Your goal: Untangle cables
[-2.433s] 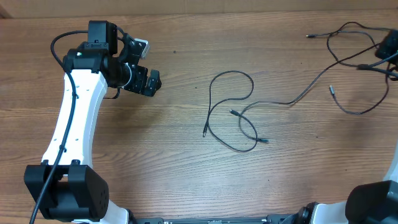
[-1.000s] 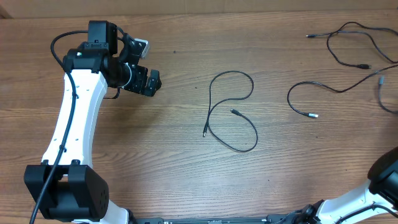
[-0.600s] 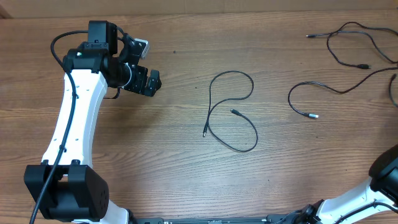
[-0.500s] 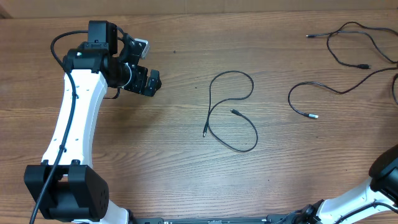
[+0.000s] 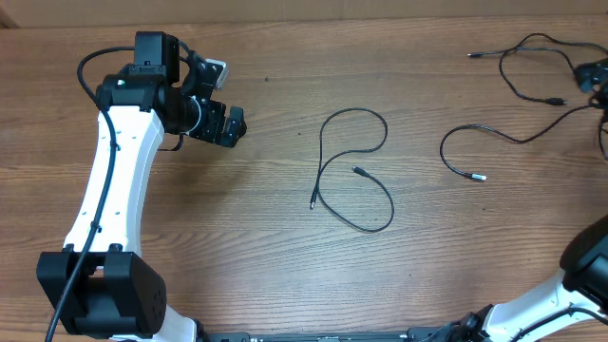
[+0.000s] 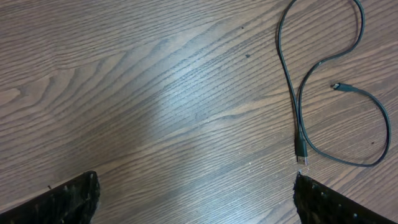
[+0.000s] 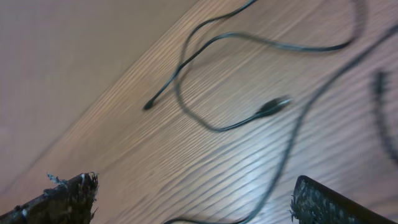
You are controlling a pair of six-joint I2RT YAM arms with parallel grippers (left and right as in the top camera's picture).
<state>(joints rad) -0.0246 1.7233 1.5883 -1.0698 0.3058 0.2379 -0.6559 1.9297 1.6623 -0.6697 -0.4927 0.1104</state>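
Note:
Three thin black cables lie apart on the wooden table. One cable (image 5: 353, 171) is looped at the middle, and its plug (image 6: 301, 158) shows in the left wrist view. A second cable (image 5: 494, 133) curves at the right, and a third cable (image 5: 532, 57) snakes at the far right back. My left gripper (image 5: 226, 123) hangs open at the left, well clear of the middle loop; its fingertips (image 6: 68, 199) hold nothing. My right gripper (image 5: 591, 76) is at the right edge, open, above blurred cable strands (image 7: 273, 107). One strand (image 7: 280, 174) runs on the table beneath its spread jaws.
The wooden table (image 5: 285, 256) carries nothing besides the cables. The left arm's white link (image 5: 109, 190) stretches along the left side, and the right arm's base (image 5: 584, 285) sits at the bottom right corner.
The right cable came out of the middle loop and now lies apart at the right. My right gripper has let it go, opened, and moved lower. The left arm is still.

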